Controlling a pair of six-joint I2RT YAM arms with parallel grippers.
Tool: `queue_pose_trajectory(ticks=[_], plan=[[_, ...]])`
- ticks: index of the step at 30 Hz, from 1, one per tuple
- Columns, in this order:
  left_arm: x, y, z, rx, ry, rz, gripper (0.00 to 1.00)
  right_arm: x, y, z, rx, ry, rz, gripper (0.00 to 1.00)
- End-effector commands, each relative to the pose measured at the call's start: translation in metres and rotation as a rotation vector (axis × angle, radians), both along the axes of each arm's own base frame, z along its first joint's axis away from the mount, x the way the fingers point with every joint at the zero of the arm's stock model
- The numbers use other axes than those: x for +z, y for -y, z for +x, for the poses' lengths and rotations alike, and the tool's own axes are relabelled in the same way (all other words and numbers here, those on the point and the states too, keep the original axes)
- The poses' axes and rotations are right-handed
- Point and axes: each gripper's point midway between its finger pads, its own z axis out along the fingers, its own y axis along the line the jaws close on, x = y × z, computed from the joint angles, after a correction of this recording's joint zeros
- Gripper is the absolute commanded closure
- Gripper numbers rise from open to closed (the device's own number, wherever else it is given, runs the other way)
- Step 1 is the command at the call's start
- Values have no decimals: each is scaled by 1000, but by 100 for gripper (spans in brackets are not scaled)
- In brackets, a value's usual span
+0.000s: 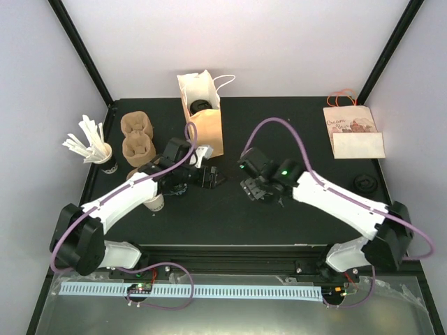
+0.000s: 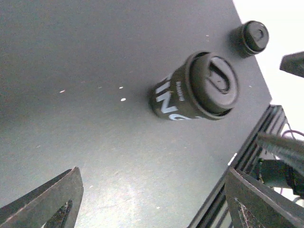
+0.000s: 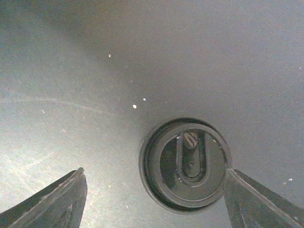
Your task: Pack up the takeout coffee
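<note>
A black takeout coffee cup (image 2: 190, 92) with white lettering and a black lid stands upright on the dark table. From straight above its lid (image 3: 185, 164) lies between my right gripper's (image 3: 156, 172) open fingers, close against the right one. In the top view my right gripper (image 1: 255, 188) hangs over it and hides it. My left gripper (image 2: 154, 173) is open and empty, low over bare table left of the cup, and shows in the top view (image 1: 209, 178). At the back stands an open paper bag (image 1: 202, 118) with a black-lidded cup (image 1: 200, 106) inside.
Two brown pulp cup carriers (image 1: 136, 136) and a cup of white stirrers (image 1: 98, 150) sit at the left. A white cup (image 1: 155, 202) stands under my left arm. A flat printed paper bag (image 1: 353, 132) and a loose black lid (image 1: 364, 183) lie at the right.
</note>
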Motion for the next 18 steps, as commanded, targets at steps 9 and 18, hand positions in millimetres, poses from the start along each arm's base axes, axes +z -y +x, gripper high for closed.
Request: queue_pose_trajectory(ticks=[9,18], plan=[[36,95,-1,-228,68,-128,27,6,58,13,-294,-133,662,48],[17,142,18,-303,92,-45,28,-35,93,4,-505,-215,902,66]])
